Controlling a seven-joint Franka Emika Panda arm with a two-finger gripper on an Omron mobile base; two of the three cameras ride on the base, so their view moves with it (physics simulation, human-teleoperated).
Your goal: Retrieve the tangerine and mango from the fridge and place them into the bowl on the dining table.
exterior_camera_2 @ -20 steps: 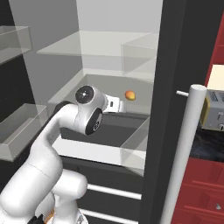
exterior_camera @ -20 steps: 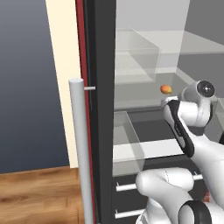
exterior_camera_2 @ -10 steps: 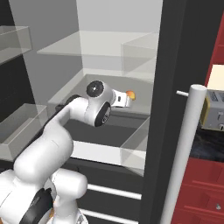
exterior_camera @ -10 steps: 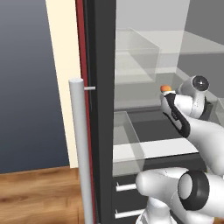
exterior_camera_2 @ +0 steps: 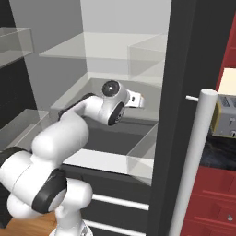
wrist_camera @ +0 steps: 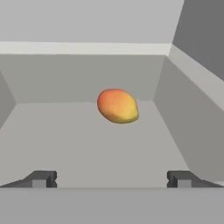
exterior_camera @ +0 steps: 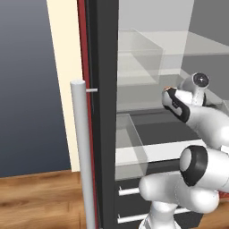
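The mango [wrist_camera: 117, 106], orange-red fading to yellow, lies on the pale floor of a fridge shelf, straight ahead of my gripper [wrist_camera: 111, 179]. The gripper is open, its two dark fingertips [wrist_camera: 41, 178] spread wide, well short of the fruit and touching nothing. From the base views my white arm reaches into the open fridge [exterior_camera: 105, 112] at mid height, and the hand [exterior_camera_2: 131, 99] covers most of the mango; a sliver of orange [exterior_camera: 167, 88] shows at its tip. The tangerine, the bowl and the dining table are out of view.
Translucent shelves and a clear drawer [exterior_camera: 134, 147] surround the arm inside the fridge. Long pale bar handles [exterior_camera: 82, 156] [exterior_camera_2: 193, 161] stand close on either side. A toaster [exterior_camera_2: 226, 120] sits above red cabinets [exterior_camera_2: 216, 203] at the right. Wooden floor [exterior_camera: 36, 201] lies at the left.
The arm has stretched deeper into the fridge, bringing the hand up to the mango so that it now hides the fruit in the base views. The jaws stayed wide.
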